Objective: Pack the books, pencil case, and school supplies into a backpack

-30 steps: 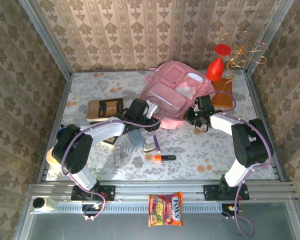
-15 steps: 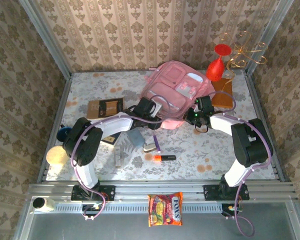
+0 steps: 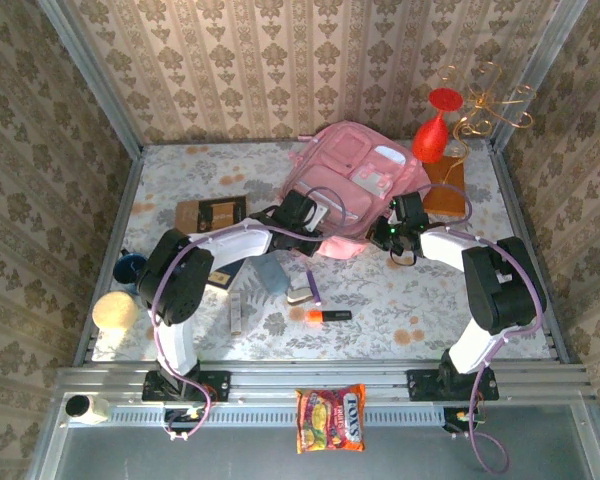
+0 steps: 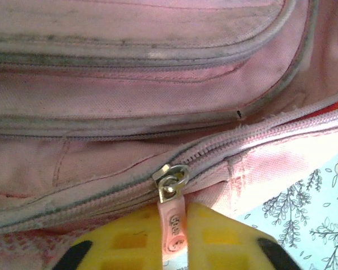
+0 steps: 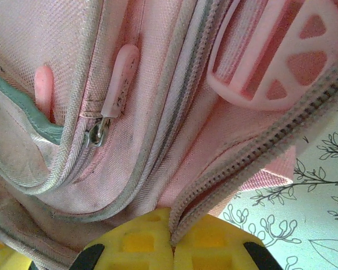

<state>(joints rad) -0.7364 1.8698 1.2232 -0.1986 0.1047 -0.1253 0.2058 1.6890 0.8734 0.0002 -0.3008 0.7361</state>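
Observation:
The pink backpack (image 3: pixel 350 175) lies at the back middle of the table. My left gripper (image 4: pixel 173 236) is shut on a pink zipper pull (image 4: pixel 174 219) at the backpack's near edge (image 3: pixel 315 232). My right gripper (image 5: pixel 173 239) is shut on the backpack's open zipper edge (image 5: pixel 242 163), at its near right corner (image 3: pixel 392 228). A brown and tan book (image 3: pixel 210 213) lies to the left. The grey-blue pencil case (image 3: pixel 273 272), a purple pen (image 3: pixel 314 290), an orange-and-black marker (image 3: pixel 327 316) and a pale stick (image 3: pixel 236 313) lie in front of the backpack.
An orange-brown slab (image 3: pixel 445 188), a red vase (image 3: pixel 432 135) and a gold wire ornament (image 3: pixel 490 110) stand at the back right. A blue cup (image 3: pixel 130 268) and a tan ball (image 3: pixel 113 310) sit at the left edge. A snack packet (image 3: pixel 330 418) lies on the front rail.
My left gripper has moved right to the backpack's near edge and closed on the zipper pull. The right arm has stayed still.

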